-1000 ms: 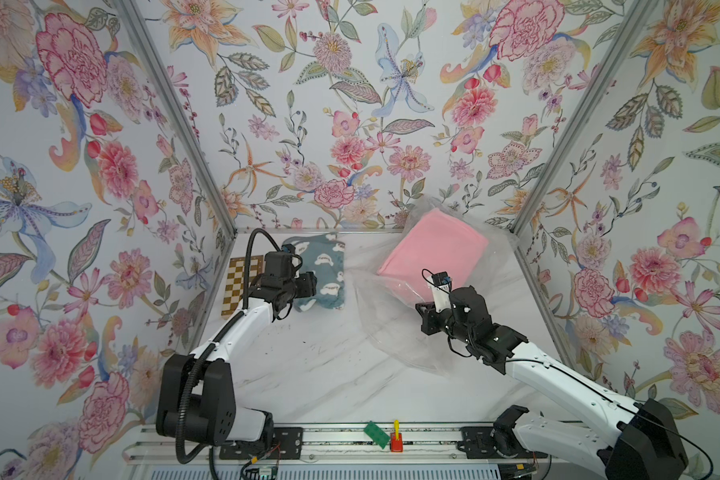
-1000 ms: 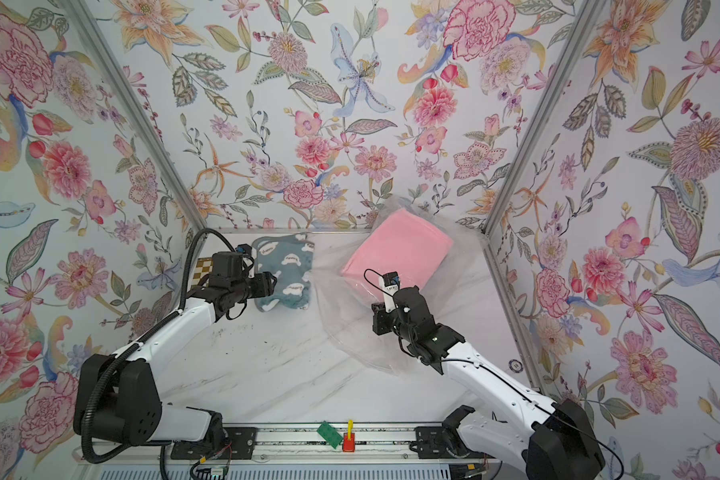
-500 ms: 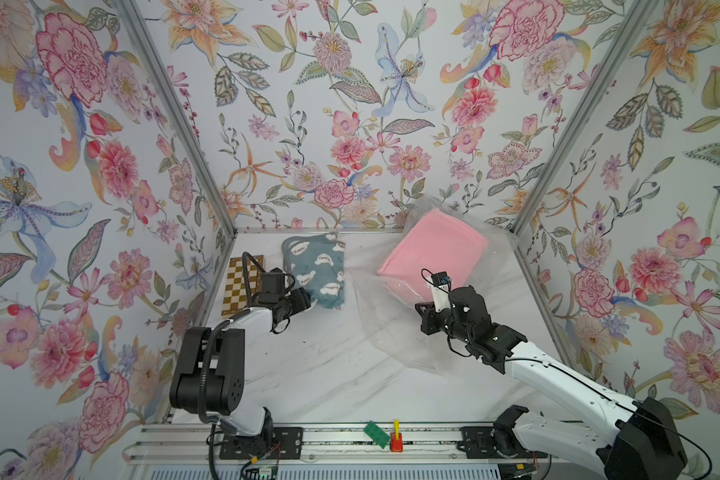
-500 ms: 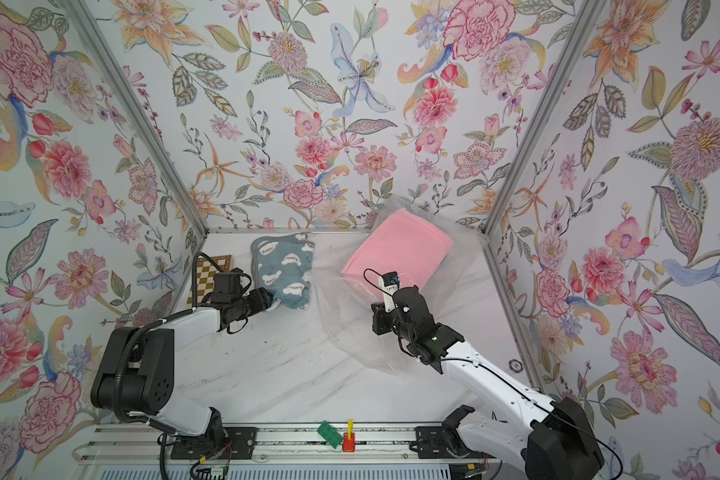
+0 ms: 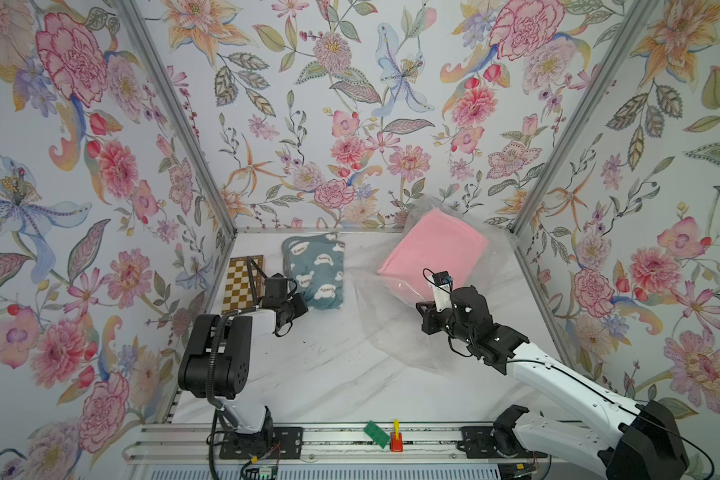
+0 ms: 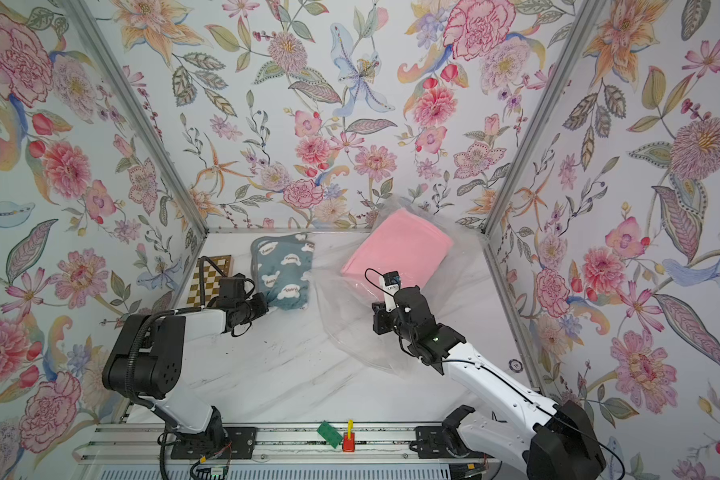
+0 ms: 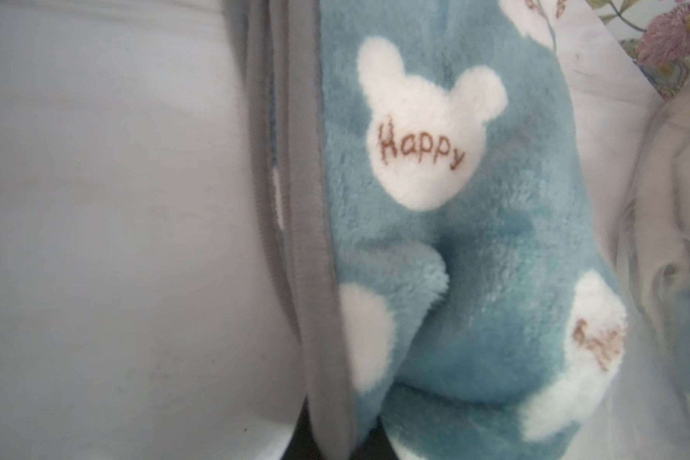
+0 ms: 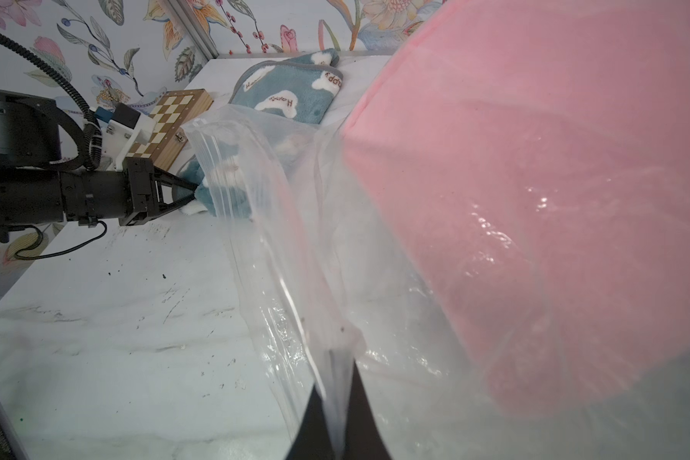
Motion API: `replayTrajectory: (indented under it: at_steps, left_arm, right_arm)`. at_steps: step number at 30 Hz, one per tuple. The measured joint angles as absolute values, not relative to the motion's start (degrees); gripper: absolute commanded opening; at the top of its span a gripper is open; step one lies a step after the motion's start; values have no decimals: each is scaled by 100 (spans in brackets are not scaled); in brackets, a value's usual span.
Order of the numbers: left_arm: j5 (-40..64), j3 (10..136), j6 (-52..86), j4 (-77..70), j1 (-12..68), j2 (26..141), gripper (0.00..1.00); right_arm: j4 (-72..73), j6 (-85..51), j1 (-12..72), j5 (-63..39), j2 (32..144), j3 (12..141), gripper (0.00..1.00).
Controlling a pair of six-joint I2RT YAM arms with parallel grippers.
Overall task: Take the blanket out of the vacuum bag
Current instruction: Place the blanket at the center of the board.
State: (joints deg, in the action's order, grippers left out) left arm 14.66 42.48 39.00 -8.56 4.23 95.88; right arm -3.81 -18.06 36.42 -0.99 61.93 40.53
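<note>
Left gripper fingers closed, pinching teal blanket corner, centre-left; right gripper closed tight on vacuum bag film, centre-right; pink blanket lies inside bag.

- Left arm: glossy white shell on the links, fat matte-black joint housings, and a ribbed black cable hose running over them.
- Left gripper: all black, with a boxy body and two slim fingers tapering to points. There's a thin black wire beneath it.
- Right arm: same white shell, angular black joints, small dark holes dotted along the white.
- Right gripper: black wedge-shaped fingers, and there's a white camera bracket with a blue-topped module.
</note>
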Motion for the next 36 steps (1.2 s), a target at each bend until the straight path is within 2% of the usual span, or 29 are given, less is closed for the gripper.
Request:
replayTrajectory:
  at_steps: [7, 9, 13, 16, 19, 22, 24, 30, 36]
  left_arm:
    - [38, 5286, 2965, 652, 519, 9397, 2]
    - [-478, 5568, 2727, 1004, 622, 9411, 13]
    - [-1424, 5784, 2528, 1529, 810, 9494, 43]
    - [-2023, 5708, 2517, 1743, 880, 9404, 53]
    - [-2329, 5413, 2508, 1649, 965, 8803, 62]
    - [-2069, 5251, 2469, 1310, 1059, 8149, 62]
    - [-1455, 5253, 2436, 867, 1079, 8047, 59]
    - [353, 5264, 2596, 154, 1092, 9170, 48]
    - [1083, 4886, 2910, -257, 1129, 9723, 47]
  right_arm:
    - [-357, -1809, 3642, -102, 6182, 4051, 0]
    - [-355, -1809, 3642, -104, 6184, 4051, 0]
    - [-316, -1831, 3642, -104, 6215, 4051, 0]
    - [-314, -1828, 3642, -106, 6215, 4051, 0]
    - [-316, -1828, 3642, -104, 6215, 4051, 0]
    - [-314, -1831, 3642, -104, 6215, 4049, 0]
    - [-281, -1848, 3642, -108, 6226, 4049, 0]
    - [-213, -1879, 3745, -126, 6366, 4049, 0]
    - [-211, -1892, 3828, -104, 6342, 4047, 0]
